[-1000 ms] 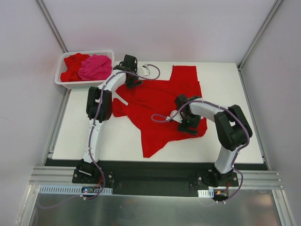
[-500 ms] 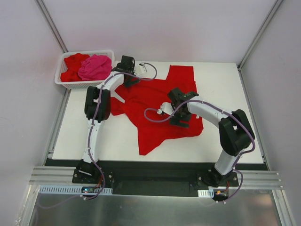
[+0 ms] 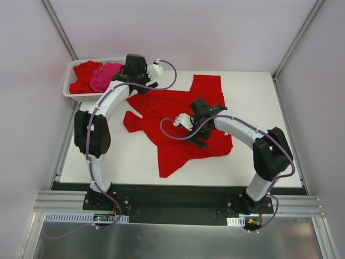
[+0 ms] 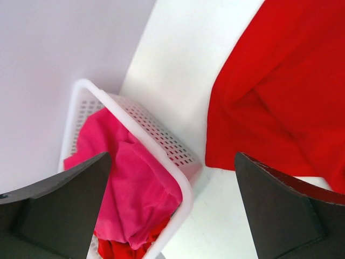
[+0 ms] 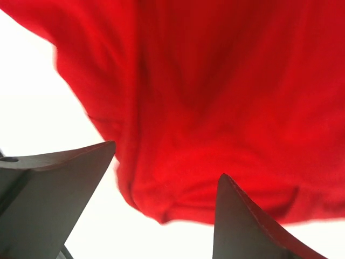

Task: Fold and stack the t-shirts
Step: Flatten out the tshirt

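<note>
A bright red t-shirt [image 3: 178,116] lies crumpled and partly spread on the white table; it also shows in the left wrist view [image 4: 280,91] and the right wrist view [image 5: 215,97]. A hot pink t-shirt [image 3: 105,77] [image 4: 129,172] and another red one [image 3: 83,75] lie in the basket. My left gripper [image 3: 132,69] [image 4: 172,216] is open and empty, above the basket's right rim. My right gripper [image 3: 200,116] [image 5: 161,210] is open and empty, just above the red shirt near one of its edges.
The white lattice basket [image 3: 73,93] [image 4: 180,178] stands at the table's far left corner. Bare white table [image 3: 108,156] lies left of and in front of the shirt. Grey walls close in the left, back and right sides.
My left gripper has moved left from the shirt's far corner to the basket's rim. My right gripper has moved left and farther back over the shirt. The shirt has shifted slightly left.
</note>
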